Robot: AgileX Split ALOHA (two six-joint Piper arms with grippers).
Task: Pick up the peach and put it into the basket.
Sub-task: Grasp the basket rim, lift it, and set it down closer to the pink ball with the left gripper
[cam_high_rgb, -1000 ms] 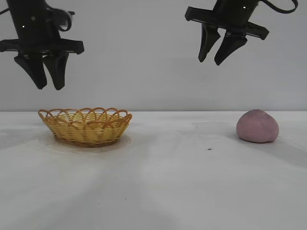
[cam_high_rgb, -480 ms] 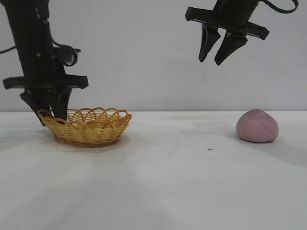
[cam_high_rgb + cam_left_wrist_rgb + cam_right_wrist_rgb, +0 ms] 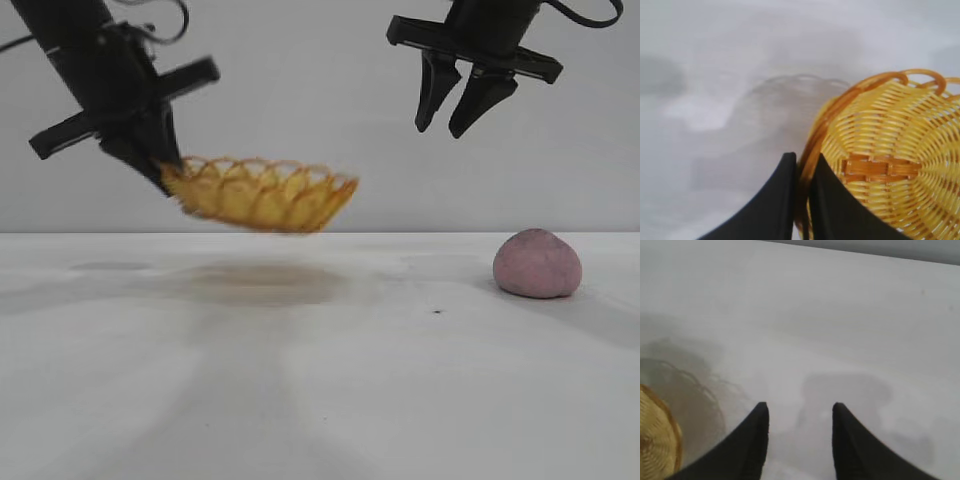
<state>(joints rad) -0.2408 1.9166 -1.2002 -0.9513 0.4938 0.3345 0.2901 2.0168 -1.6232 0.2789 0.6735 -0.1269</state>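
My left gripper (image 3: 165, 178) is shut on the rim of the yellow-orange wicker basket (image 3: 260, 193) and holds it tilted in the air above the table, left of centre. In the left wrist view my left gripper (image 3: 802, 160) pinches the rim with the basket's (image 3: 890, 165) woven inside showing. The pink-mauve peach (image 3: 536, 263) sits on the table at the right. My right gripper (image 3: 446, 125) hangs open and empty high up, above and left of the peach. In the right wrist view the right gripper (image 3: 799, 410) is open over bare table, and the basket (image 3: 657, 440) shows at the edge.
The white table (image 3: 320, 380) carries the basket's shadow (image 3: 255, 283) under the lifted basket. A small dark speck (image 3: 437, 311) lies on the table left of the peach.
My left gripper came down onto the basket's left rim, shut on it, and lifted it up and to the right, tilted. The right arm and the peach have not moved.
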